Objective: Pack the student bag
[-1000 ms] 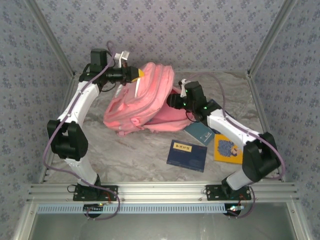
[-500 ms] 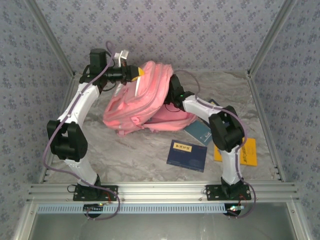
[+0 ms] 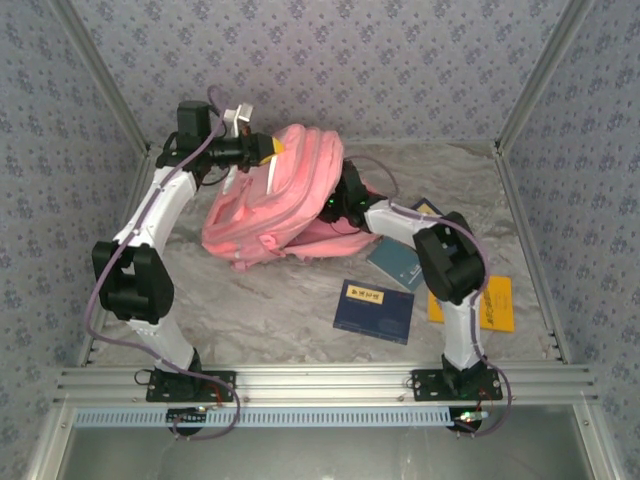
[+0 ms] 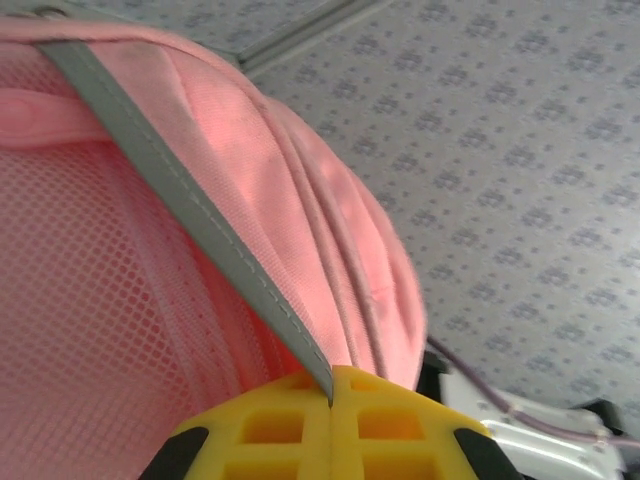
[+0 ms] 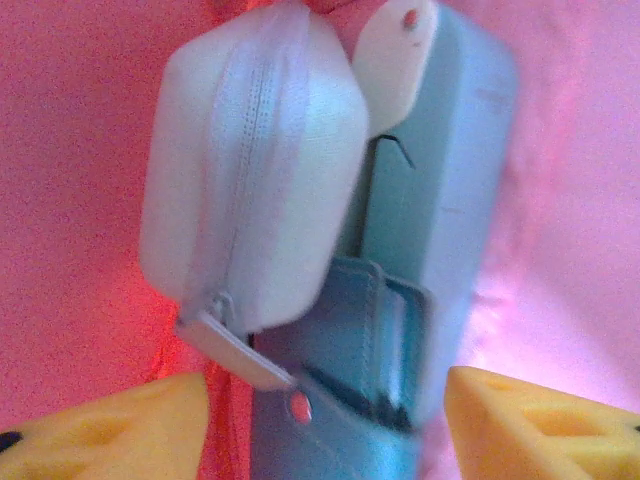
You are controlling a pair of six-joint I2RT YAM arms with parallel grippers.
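Fingers point(image 4: 270, 425) of our left gripper point(image 4: 331, 390) are pressed together on a grey strap point(image 4: 190, 215) of the student bag point(image 3: 270, 205), the two yellow tips meeting with the strap's edge pinched in the seam between them. From above, we see that gripper at the bag's raised top, near the far-left corner of the worktop point(image 3: 260, 300). The bag slumps down from it, and its lower part rests on the marbled surface toward the far edge, left of centre. In the left wrist view the pink fabric bulges up past the strap, with a mesh panel point(image 4: 90, 320) to its left. Our right gripper point(image 5: 325, 420) is pushed into the bag from its right side, with pink lining all around it. Its fingers point(image 5: 110, 425) stand wide apart, one at each lower corner of the wrist view, and neither touches anything we can make out. Ahead of them lie a white zipped pouch point(image 5: 250, 180) and, just beside it on the right, a pale blue case point(image 5: 440, 230) whose near end reaches down between the tips. Outside the bag, toward the near-right part of the worktop, a dark blue book point(image 3: 373, 310) lies flat. A teal book point(image 3: 393, 262) sits just beyond it, close to the bag. A yellow book point(image 3: 495, 305) lies near the right edge, partly hidden behind our right arm point(image 3: 450, 265).
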